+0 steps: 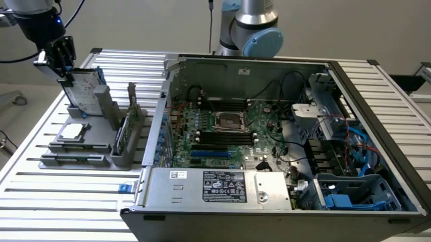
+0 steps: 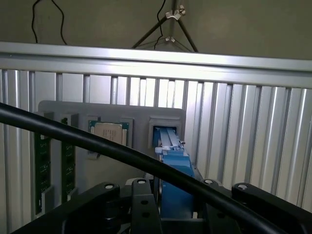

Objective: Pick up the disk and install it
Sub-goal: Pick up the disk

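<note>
Pick-up step: poised with gripper (image 1: 65, 69) astride disk (image 1: 82, 92) standing in grey holder (image 1: 88, 161); cannot tell whether clamped. Likely calls for firm hold, straight lift.

Tabletop (image 1: 60, 206): silver ribbed aluminium slats with dark grooves between them. Two big things sit directly on it.

Grey holder block (image 1: 74, 162) sits flat on the slats on the exterior view's left, just beside the case's side wall, with bare slats nearer the camera.

Open computer case (image 1: 181, 189) lies on its side, open face up, taking the middle and the exterior view's right. Slats show past its far corner.

Small blue clip (image 1: 124, 187) is on the slats, touching the case's near corner.

In the wrist view the same slats (image 2: 234, 126) end at a plain cross rail, and the grey block (image 2: 73, 108) rests flat on them
</note>
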`<action>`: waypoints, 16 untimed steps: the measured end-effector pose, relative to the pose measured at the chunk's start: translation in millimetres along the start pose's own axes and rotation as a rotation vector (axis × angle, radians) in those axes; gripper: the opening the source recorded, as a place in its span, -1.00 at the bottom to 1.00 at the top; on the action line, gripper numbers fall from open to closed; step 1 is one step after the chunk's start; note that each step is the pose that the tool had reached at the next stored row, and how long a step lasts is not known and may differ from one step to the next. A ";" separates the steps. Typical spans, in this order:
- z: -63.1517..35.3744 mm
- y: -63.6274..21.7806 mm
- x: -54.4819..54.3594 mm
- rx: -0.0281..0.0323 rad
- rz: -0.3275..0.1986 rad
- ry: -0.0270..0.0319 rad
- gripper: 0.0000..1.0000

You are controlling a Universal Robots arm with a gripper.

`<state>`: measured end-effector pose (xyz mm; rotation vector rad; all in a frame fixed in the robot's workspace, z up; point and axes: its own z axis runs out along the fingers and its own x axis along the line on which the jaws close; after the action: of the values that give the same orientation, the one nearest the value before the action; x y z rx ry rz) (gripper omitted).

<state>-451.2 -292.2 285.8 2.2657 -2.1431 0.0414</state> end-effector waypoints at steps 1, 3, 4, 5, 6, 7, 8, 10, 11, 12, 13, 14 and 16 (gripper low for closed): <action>0.0 0.0 0.2 -0.0003 0.000 0.0001 -0.22; 0.0 0.0 0.3 -0.0008 0.000 0.0000 -0.27; 0.0 0.0 0.4 -0.0010 0.000 0.0000 -0.34; 0.0 0.0 0.5 -0.0013 0.000 -0.0001 -0.34; 0.1 0.0 0.7 -0.0015 0.000 -0.0001 -0.34; 0.1 0.0 0.9 -0.0020 0.000 -0.0001 -0.34; 0.1 0.0 1.2 -0.0024 0.000 -0.0001 -0.34; 0.2 0.1 1.6 -0.0030 0.000 -0.0001 -0.35; 0.1 0.1 1.7 -0.0033 0.000 -0.0001 -0.35; 0.1 0.1 1.9 -0.0035 0.000 -0.0001 -0.35; 0.2 0.1 2.1 -0.0036 0.000 -0.0001 -0.35; 0.2 0.1 2.2 -0.0037 0.000 -0.0002 -0.35; 0.2 0.1 2.4 -0.0037 0.000 -0.0002 -0.35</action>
<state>-451.2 -294.6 285.7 2.2640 -2.1413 0.0372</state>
